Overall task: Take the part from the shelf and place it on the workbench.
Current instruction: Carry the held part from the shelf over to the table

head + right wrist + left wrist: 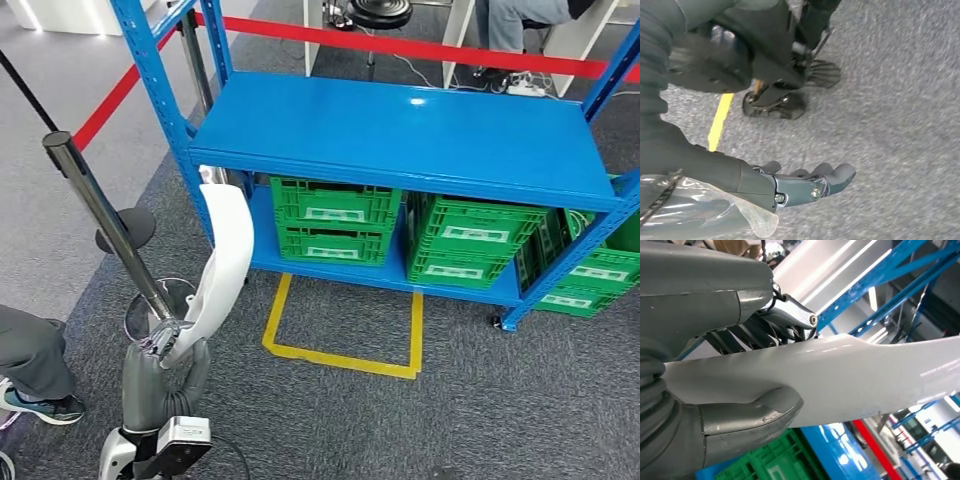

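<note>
The left hand point(162, 355) grips the long white curved part point(223, 255) in front of the blue shelf point(392, 125), the right hand point(806, 185) hangs empty with loose fingers, so I judge the next move is carrying it to the surface

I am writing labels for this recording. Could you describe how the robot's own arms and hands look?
The left hand has a grey ribbed cover, a thick grey thumb and shiny metal fingers; a silver, black-faced module sits below its wrist. The right hand is dark grey, with screws visible on its fingers and clear plastic film beside the wrist.
</note>
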Motion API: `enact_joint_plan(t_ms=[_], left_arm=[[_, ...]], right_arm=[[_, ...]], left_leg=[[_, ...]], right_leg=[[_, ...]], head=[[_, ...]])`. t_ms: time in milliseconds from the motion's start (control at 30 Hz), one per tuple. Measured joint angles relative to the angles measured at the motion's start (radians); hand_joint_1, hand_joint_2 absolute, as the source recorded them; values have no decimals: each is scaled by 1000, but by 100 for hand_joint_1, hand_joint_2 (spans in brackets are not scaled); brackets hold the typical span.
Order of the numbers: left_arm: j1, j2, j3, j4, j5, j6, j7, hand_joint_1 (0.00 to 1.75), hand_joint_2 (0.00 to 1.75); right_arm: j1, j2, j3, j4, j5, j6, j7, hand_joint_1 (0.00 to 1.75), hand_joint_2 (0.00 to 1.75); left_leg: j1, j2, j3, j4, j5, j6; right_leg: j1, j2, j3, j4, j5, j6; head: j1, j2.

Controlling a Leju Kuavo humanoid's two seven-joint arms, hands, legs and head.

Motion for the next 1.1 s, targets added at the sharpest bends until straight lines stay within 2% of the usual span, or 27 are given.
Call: enact_joint_plan(t_ms=[33, 67, 100, 167, 200, 267, 300, 367, 400, 433, 467, 500, 533, 567, 600, 633, 667, 700, 767, 800, 833, 900, 933, 967, 1000, 1033, 1100], left_arm=[[-1, 0, 2, 0, 1, -2, -1, 175, 175], [-2, -1, 5, 3, 3, -7, -5, 175, 175], [-8, -2, 8, 10, 7, -15, -10, 175, 175], [-19, -6, 12, 26, 15, -30, -21, 175, 175], [-24, -8, 13, 32, 19, -35, -26, 175, 175], [-28, -10, 14, 39, 24, -38, -30, 175, 175], [-30, -12, 15, 42, 26, -39, -31, 175, 175], [-33, -15, 15, 48, 28, -42, -36, 175, 175], [-34, -16, 16, 52, 31, -44, -39, 175, 175], [-35, -17, 17, 55, 33, -47, -42, 175, 175], [-35, -17, 18, 58, 36, -49, -45, 175, 175], [-36, -17, 18, 62, 37, -52, -49, 175, 175], [-38, -17, 19, 66, 38, -54, -52, 175, 175], [-40, -17, 20, 69, 38, -56, -55, 175, 175], [-43, -18, 20, 71, 39, -59, -57, 175, 175], [-46, -19, 21, 73, 40, -62, -59, 175, 175], [-48, -20, 21, 74, 41, -65, -61, 175, 175], [-50, -22, 21, 75, 42, -66, -62, 175, 175], [-52, -23, 22, 79, 43, -68, -63, 175, 175], [-52, -24, 22, 81, 44, -68, -63, 175, 175], [-53, -23, 22, 83, 44, -68, -63, 175, 175], [-53, -23, 22, 87, 45, -69, -64, 175, 175], [-54, -23, 22, 90, 45, -70, -64, 175, 175], [-54, -23, 22, 92, 45, -71, -65, 175, 175], [-54, -23, 22, 95, 45, -73, -65, 175, 175], [-54, -23, 22, 97, 46, -74, -66, 175, 175], [-58, -23, 22, 99, 47, -75, -68, 175, 175]], right_arm=[[7, 3, -5, -9, 3, 4, 3, 0, 175], [19, 10, -16, -32, 11, 14, 5, 0, 175], [40, 27, -38, -81, 29, 33, 7, 0, 175], [73, 60, -86, -178, 70, 68, 0, 0, 175], [83, 75, -110, -219, 89, 80, -8, 0, 175], [88, 87, -139, -252, 108, 83, -32, 0, 175], [89, 91, -153, -264, 115, 83, -42, 0, 175], [91, 97, -175, -284, 133, 82, -59, 0, 175], [92, 100, -186, -294, 144, 81, -69, 0, 175], [92, 104, -198, -304, 156, 83, -81, 0, 175], [92, 108, -212, -316, 165, 90, -95, 0, 175], [92, 112, -228, -330, 171, 102, -109, 0, 175], [92, 117, -244, -344, 173, 118, -123, 0, 175], [91, 120, -259, -357, 173, 135, -137, 0, 175], [90, 123, -271, -371, 173, 149, -149, 0, 175], [88, 125, -282, -383, 173, 159, -158, 0, 175], [87, 127, -292, -392, 172, 166, -165, 0, 175], [86, 128, -302, -400, 172, 170, -169, 0, 175], [86, 132, -319, -409, 172, 173, -172, 0, 175], [87, 133, -326, -413, 172, 174, -173, 0, 175], [87, 134, -331, -416, 172, 174, -173, 0, 175], [87, 135, -339, -421, 174, 175, -175, 0, 175], [86, 135, -344, -422, 177, 175, -175, 0, 175], [85, 135, -350, -422, 181, 174, -176, 0, 175], [83, 135, -356, -421, 186, 174, -176, 0, 175], [80, 134, -363, -418, 193, 173, -178, 0, 175], [71, 133, -377, -404, 208, 173, -186, 0, 175]], left_leg=[[2, -1, -7, 16, -26, -7], [10, -2, -21, 94, -82, -21], [20, -2, 20, 101, -121, -36], [35, -2, 111, 84, -157, -45], [35, -2, 162, 8, -141, -41], [37, -1, 148, 0, -134, -23], [39, 0, 138, -3, -126, -12], [39, 2, 114, -5, -104, 4], [38, 2, 101, -5, -93, 7], [36, 2, 87, -4, -82, 8], [33, 2, 73, -4, -71, 8], [31, 2, 58, -3, -59, 8], [30, 2, 44, -3, -48, 6], [28, 1, 33, -3, -38, 4], [26, -1, 23, -2, -28, 1], [24, -2, 15, -1, -18, -3], [22, -2, 11, -2, -7, -7], [22, -2, 7, -4, 4, -11], [24, -3, -2, -6, 15, -19], [25, -3, -8, 5, -2, -25], [25, -4, -19, 35, -38, -29], [28, -2, -48, 155, -142, -35], [28, -2, -60, 226, -180, -35], [28, -2, -64, 279, -197, -33], [26, -2, -53, 299, -190, -29], [24, -2, -24, 281, -166, -23], [14, -2, 75, 152, -119, -1]], right_leg=[[-2, -4, -8, -1, 11, -6], [-4, -10, -31, 2, 32, -11], [-8, -15, -77, 21, 59, -10], [-12, -20, -160, 64, 101, 9], [-14, -21, -188, 80, 115, 20], [-15, -18, -204, 87, 118, 34], [-15, -14, -217, 104, 96, 40], [-18, -6, -250, 192, 9, 49], [-19, -3, -268, 256, -36, 51], [-20, -2, -280, 317, -63, 52], [-21, -2, -281, 356, -65, 53], [-21, -2, -266, 364, -46, 52], [-22, -2, -234, 336, -14, 50], [-23, -1, -185, 277, 14, 47], [-23, 2, -124, 196, 26, 45], [-23, 6, -70, 116, 23, 42], [-22, 10, -34, 60, 16, 41], [-20, 12, -16, 27, 10, 39], [-19, 9, -28, 18, 24, 31], [-20, 6, -36, 17, 33, 23], [-21, 2, -46, 17, 43, 14], [-19, -3, -68, 20, 60, 1], [-16, -5, -82, 23, 69, -1], [-14, -7, -98, 26, 78, -3], [-11, -9, -113, 32, 85, -4], [-9, -10, -128, 37, 92, -4], [-3, -10, -150, 48, 103, -3]], head=[[-1, 0], [-1, 0], [-3, 0], [-4, 0], [-4, 0], [-3, 0], [-2, 0], [1, 0], [1, 0], [1, 0], [1, 0], [1, 0], [1, 0], [1, 0], [1, 0], [1, 0], [1, 0], [1, 0], [1, 0], [0, 0], [-2, 0], [-6, 0], [-6, 0], [-6, 0], [-6, 0], [-6, 0], [-5, 0]])
